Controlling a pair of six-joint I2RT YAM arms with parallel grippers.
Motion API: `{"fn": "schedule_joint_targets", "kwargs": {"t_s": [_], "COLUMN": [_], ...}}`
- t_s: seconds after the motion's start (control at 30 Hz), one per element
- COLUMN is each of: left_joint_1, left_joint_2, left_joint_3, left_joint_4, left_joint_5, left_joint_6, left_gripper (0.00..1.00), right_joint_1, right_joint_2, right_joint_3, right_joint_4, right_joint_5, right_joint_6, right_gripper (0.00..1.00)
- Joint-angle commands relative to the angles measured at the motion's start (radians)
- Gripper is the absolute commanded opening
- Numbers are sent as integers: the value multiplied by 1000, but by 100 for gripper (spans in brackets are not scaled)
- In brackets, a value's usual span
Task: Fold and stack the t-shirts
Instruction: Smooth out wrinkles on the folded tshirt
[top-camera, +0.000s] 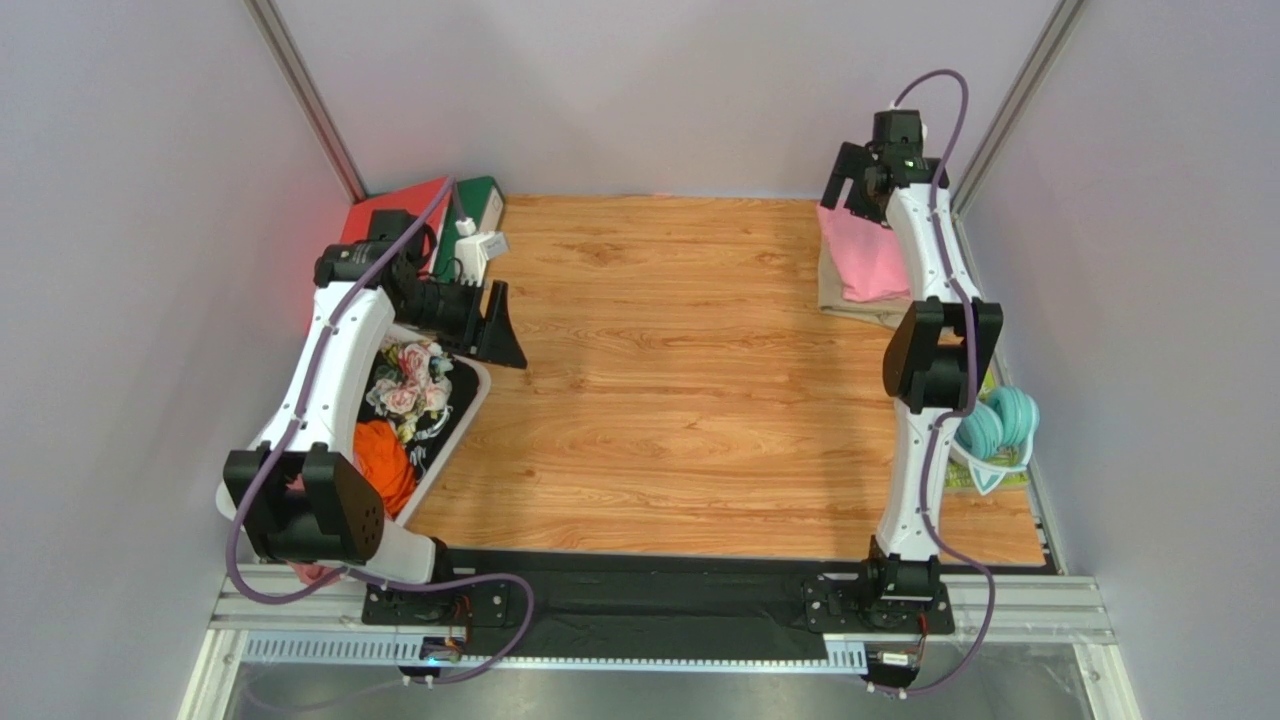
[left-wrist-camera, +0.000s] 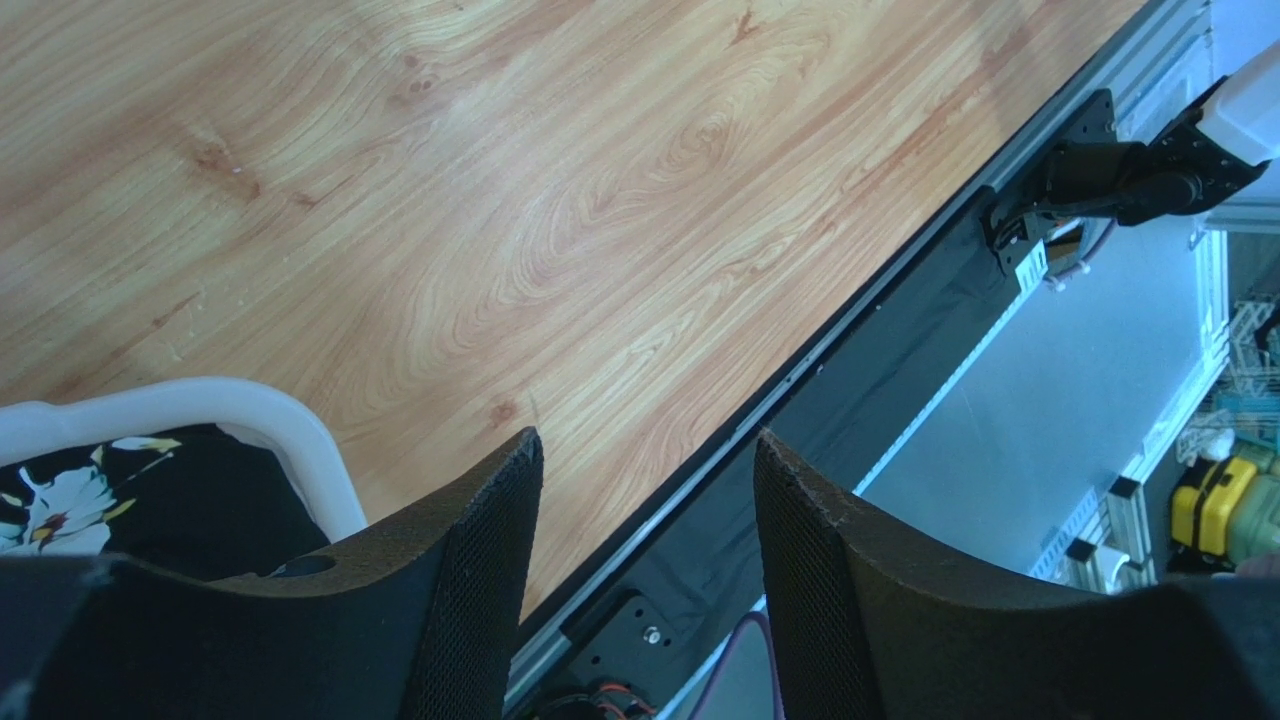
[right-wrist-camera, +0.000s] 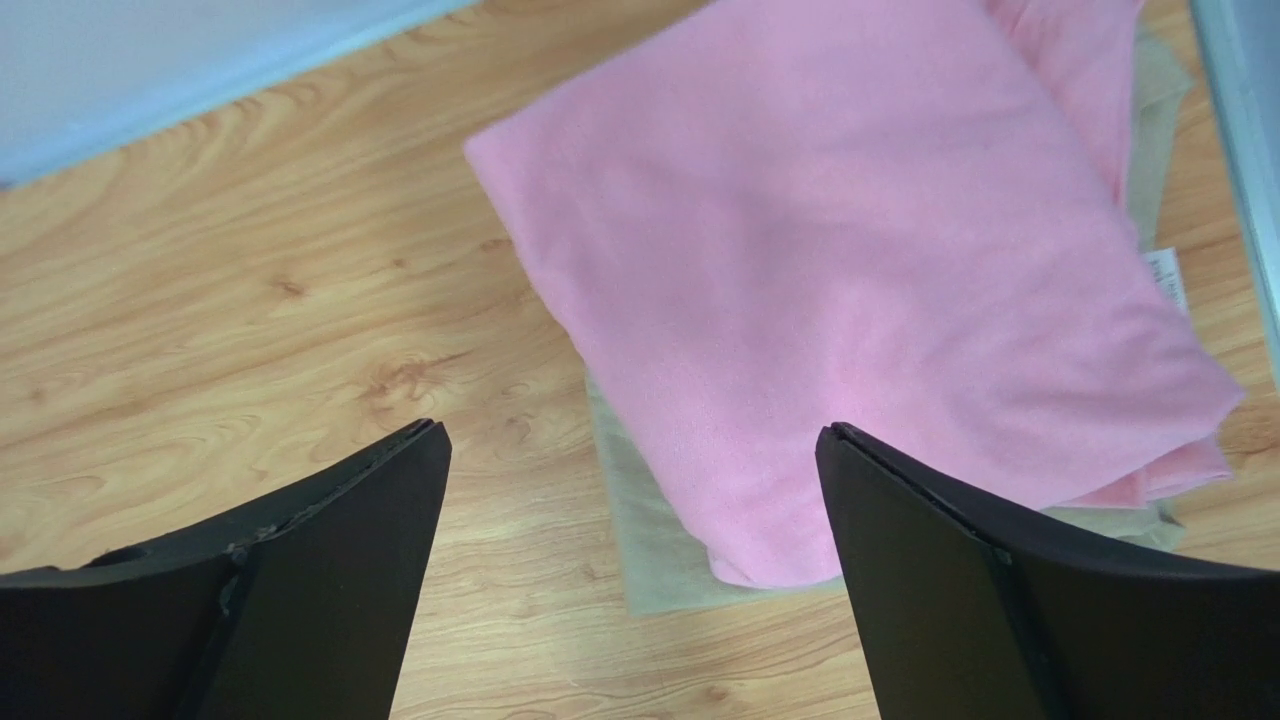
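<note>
As the pink t-shirt (right-wrist-camera: 842, 285) lies atop the khaki t-shirt (right-wrist-camera: 654, 578), right tool (right-wrist-camera: 628, 435) and left tool (left-wrist-camera: 646, 443) gape empty.

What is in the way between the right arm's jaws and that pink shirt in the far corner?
Nothing visible. The right arm's jaws stand wide open above the folded pink shirt, which lies on top of the beige shirt on the wooden table. Only open air separates them.
</note>
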Motion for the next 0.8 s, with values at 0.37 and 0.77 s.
{"fn": "schedule_joint_targets", "kwargs": {"t_s": [0.37, 0.77], "left_joint_1": [-5, -5], "left_joint_2": [-93, -87], "left_joint_3": [1, -3], "left_joint_4": [-19, -16], "left_joint_5": [58, 58], "left_joint_6": [13, 19], "left_gripper": [61, 62], "right_joint_1": [39, 157], "right_joint_2": [-184, -81], "right_joint_3": [-295, -269], "right_joint_4": [-7, -40], "right_joint_5": [162, 360], "right_joint_6": [-89, -150], "right_gripper": [100, 51]}}
